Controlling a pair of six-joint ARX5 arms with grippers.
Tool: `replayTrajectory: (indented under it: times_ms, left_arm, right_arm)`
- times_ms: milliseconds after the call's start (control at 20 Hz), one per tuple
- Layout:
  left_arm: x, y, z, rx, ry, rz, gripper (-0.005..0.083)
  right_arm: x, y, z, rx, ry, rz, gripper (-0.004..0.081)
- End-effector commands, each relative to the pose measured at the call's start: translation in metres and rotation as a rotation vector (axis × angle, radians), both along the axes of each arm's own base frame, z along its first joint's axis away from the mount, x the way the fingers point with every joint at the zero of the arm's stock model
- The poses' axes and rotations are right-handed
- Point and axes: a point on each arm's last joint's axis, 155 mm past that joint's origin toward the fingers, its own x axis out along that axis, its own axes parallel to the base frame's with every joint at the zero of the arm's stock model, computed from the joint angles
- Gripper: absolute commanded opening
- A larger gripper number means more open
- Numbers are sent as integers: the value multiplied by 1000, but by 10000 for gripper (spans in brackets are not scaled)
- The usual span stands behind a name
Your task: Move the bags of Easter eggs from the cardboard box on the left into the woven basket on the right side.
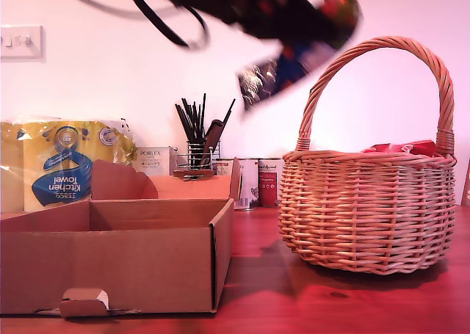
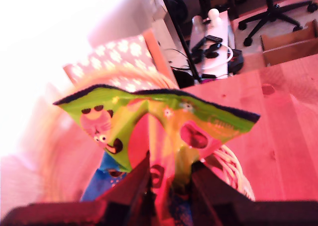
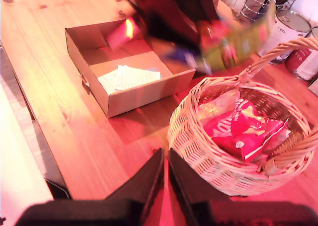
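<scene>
Clamped in my first gripper (image 2: 169, 179), a yellow-green and blue bag (image 2: 159, 124) sits between the jaws in the first wrist view. Second wrist view: my second gripper (image 3: 165, 174) hangs shut and empty beside the woven basket (image 3: 198, 156), a red bag (image 3: 238, 131) inside; the cardboard box (image 3: 144, 94) lies nearby. Exterior view: the blurred arm carries the bag at the upper left of the basket's handle, box at that view's left
</scene>
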Motion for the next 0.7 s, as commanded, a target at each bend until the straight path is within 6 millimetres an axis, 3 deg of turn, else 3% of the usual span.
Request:
replayTrajectory:
  times_ms: [0,350,650]
  left_arm:
    - [7,-16,10,-35,-17,-9,23]
    - [35,-65,-4,-35,1,-25,24]
    - [42,-71,-49,48,75,-16,24]
  right_arm:
    - [0,-1,2,-3,-8,-3,-13]
    - [0,-5,2,-12,-20,-15,-13]
    - [0,-5,2,-13,-21,-14,-13]
